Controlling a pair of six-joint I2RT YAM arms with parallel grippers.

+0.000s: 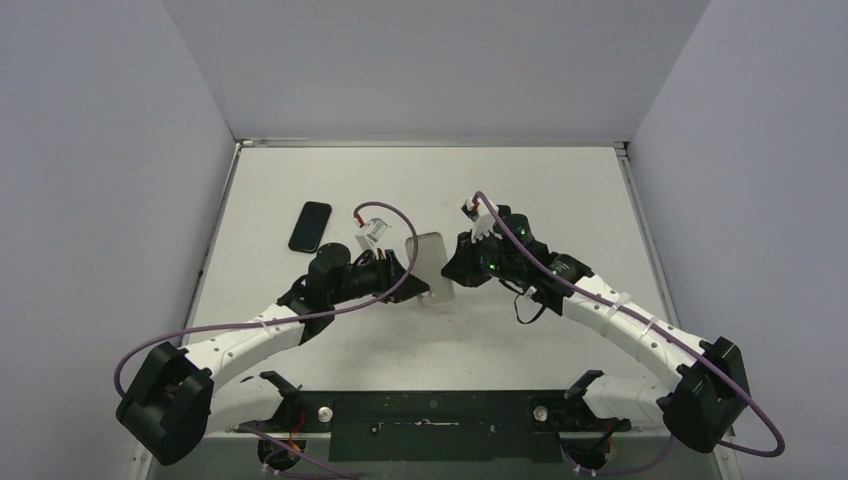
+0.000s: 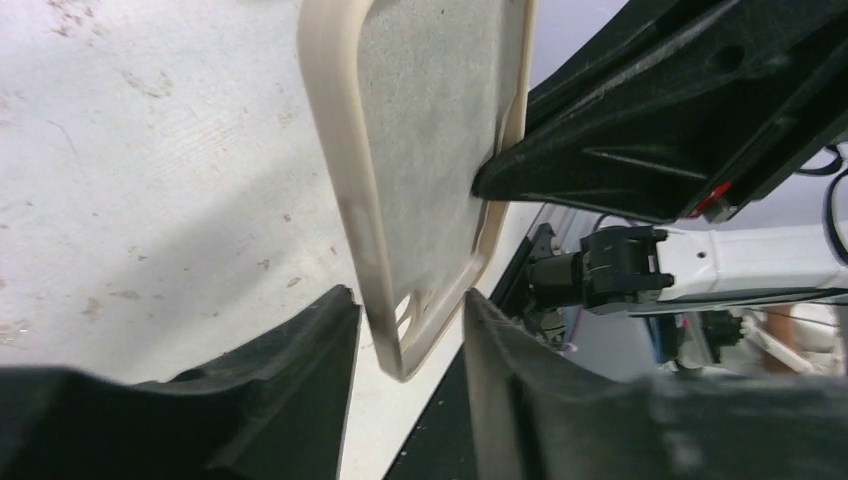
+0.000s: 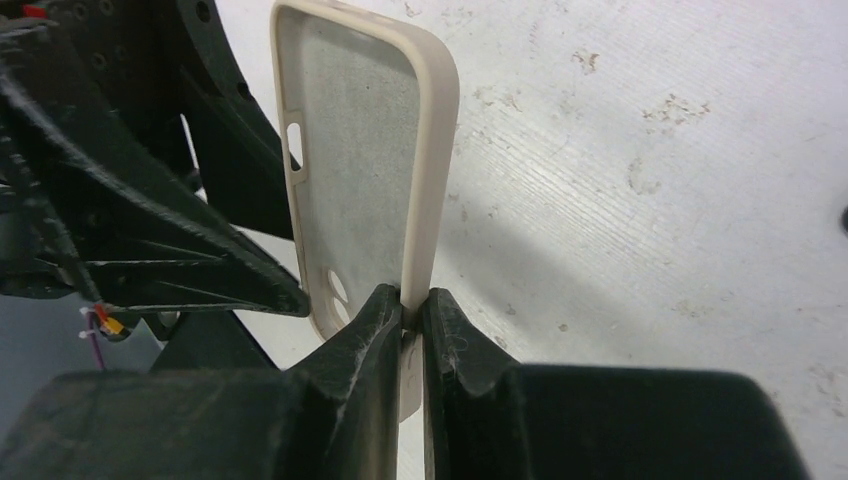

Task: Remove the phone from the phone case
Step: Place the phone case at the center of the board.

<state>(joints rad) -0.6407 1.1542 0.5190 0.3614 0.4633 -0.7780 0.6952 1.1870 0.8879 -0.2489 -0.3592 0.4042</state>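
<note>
Both arms reach inward and meet above the middle of the worktop (image 1: 540, 190); the right hand (image 3: 405, 298) is pinched tight on the rim of the empty phone case (image 3: 350, 150), which is held in the air; the left hand (image 2: 405, 315) is parted, its fingers astride the case's corner; the phone (image 1: 310, 226) lies flat at the far left, well apart.

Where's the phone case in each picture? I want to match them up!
Top: the case is in the middle, up off the table.
Left wrist: the case is at top centre, its lower corner between the left pincer's tips.
Right wrist: the case is at upper centre, held in the air.
Shared landmark: the right pincer, on the case's edge in every view.
</note>
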